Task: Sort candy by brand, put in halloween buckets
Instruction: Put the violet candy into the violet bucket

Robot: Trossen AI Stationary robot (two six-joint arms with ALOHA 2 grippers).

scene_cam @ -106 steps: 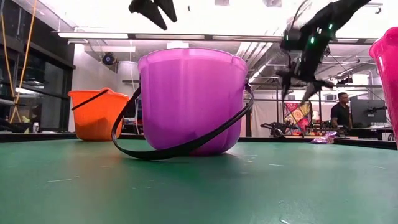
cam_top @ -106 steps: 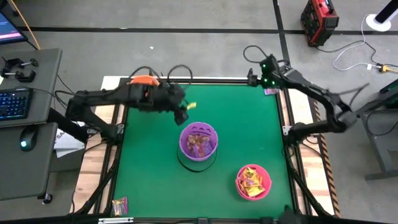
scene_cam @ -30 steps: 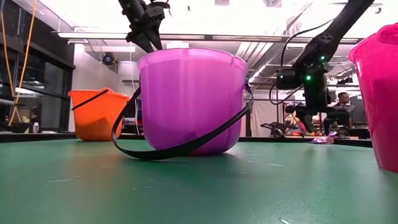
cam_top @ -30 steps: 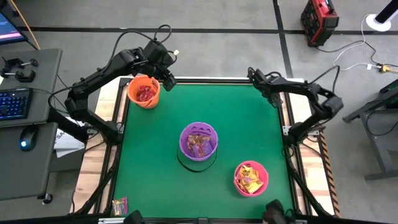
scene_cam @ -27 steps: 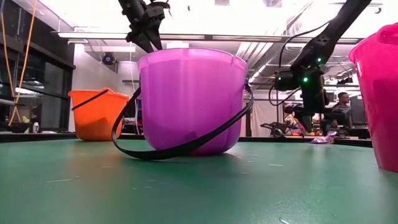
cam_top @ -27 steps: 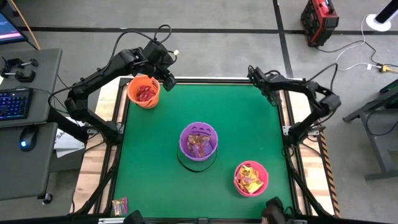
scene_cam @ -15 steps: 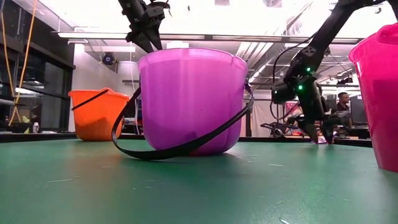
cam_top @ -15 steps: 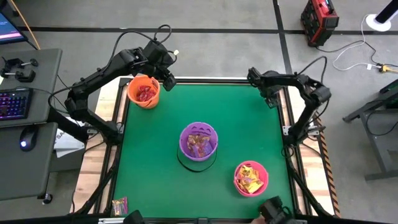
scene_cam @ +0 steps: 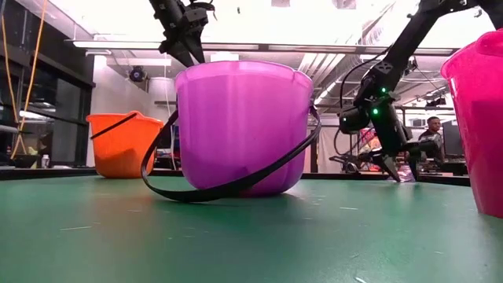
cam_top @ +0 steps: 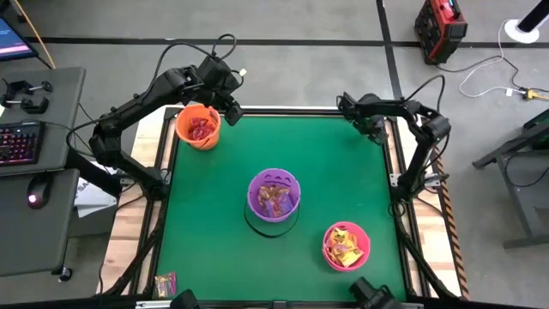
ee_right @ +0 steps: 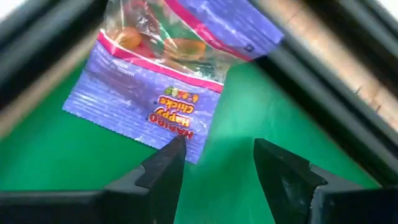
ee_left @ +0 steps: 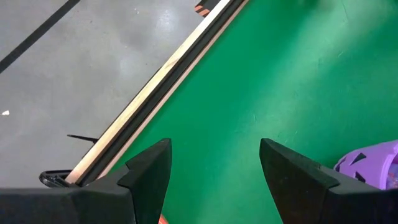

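Three halloween buckets stand on the green table: an orange one [cam_top: 198,127] at the far left, a purple one [cam_top: 274,193] in the middle and a pink one [cam_top: 346,245] at the near right, each with candy inside. A purple candy packet [ee_right: 168,74] lies flat at the table's far right corner. My right gripper [ee_right: 217,152] is open and points steeply down just above the table [scene_cam: 397,169], its fingertips at the packet's near corner. My left gripper [ee_left: 214,149] hangs open and high beside the orange bucket's far rim [cam_top: 230,105], holding nothing. My right gripper comes at the purple packet from above, slanting. One fingertip [ee_right: 171,155] stands at the packet's corner [ee_right: 194,146], the other over bare green table. I cannot tell whether the fingertip touches the packet, which lies flat on the table.
The table's dark frame rails [ee_right: 323,81] run close past the packet at the corner. The purple bucket's black handle [scene_cam: 228,189] lies down on the table. One more candy packet [cam_top: 165,281] lies on the green surface at the near left corner.
My right gripper has come down toward the far right corner and the purple packet, tipping more steeply downward and rolling somewhat. The packet has stayed where it was.
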